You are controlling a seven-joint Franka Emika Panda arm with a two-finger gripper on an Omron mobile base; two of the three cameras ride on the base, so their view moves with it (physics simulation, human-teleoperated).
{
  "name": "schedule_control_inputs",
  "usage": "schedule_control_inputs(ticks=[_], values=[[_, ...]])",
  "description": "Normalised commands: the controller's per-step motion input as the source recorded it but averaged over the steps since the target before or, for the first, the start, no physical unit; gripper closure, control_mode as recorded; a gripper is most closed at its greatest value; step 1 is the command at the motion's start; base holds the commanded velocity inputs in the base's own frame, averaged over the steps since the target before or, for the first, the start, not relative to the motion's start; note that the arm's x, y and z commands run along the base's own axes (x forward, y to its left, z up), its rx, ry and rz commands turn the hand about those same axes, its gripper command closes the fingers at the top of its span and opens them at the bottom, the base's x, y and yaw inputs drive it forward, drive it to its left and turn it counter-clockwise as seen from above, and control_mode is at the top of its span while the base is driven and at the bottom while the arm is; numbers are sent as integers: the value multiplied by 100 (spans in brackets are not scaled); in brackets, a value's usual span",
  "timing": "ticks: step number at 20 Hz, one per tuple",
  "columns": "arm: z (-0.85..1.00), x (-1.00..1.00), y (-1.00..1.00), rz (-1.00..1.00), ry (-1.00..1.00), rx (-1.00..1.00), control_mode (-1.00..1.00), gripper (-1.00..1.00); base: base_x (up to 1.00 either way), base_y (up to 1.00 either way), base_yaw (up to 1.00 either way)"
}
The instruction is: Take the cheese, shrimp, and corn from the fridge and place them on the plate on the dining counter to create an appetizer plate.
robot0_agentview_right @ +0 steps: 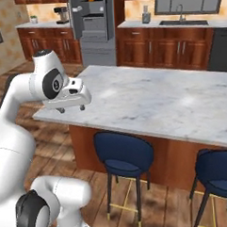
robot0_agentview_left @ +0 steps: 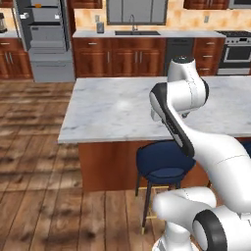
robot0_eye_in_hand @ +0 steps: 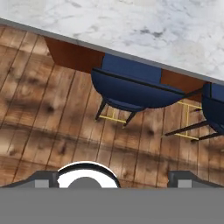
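Two stools (robot0_eye_in_hand: pixel 131 89): blue, at counter (robot0_agentview_left: pixel 117 110) edge.
Fridge (robot0_agentview_left: pixel 45 39): open, far back.
Gripper (robot0_eye_in_hand: pixel 112 178): wide, holding nothing.

Even, bright rendered light is seen throughout; soft shadows are cast on the wooden floor (robot0_eye_in_hand: pixel 39 109); slight blur.

Blue stools (robot0_agentview_right: pixel 123 155) stand on the wood floor (robot0_agentview_left: pixel 34 162); a sink (robot0_agentview_left: pixel 137 33) and stove (robot0_agentview_left: pixel 237 51) line the far wall.

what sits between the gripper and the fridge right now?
The dining counter, then wood floor. The right base view shows the open, empty gripper at its near edge, the fridge beyond.
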Motion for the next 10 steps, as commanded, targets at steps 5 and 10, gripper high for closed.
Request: schedule_control_inputs(ticks=[5,10], values=[[0,0,0,0,0,0,100,-100,0,100,0],[0,0,0,0,0,0,100,-100,3,100,0]])
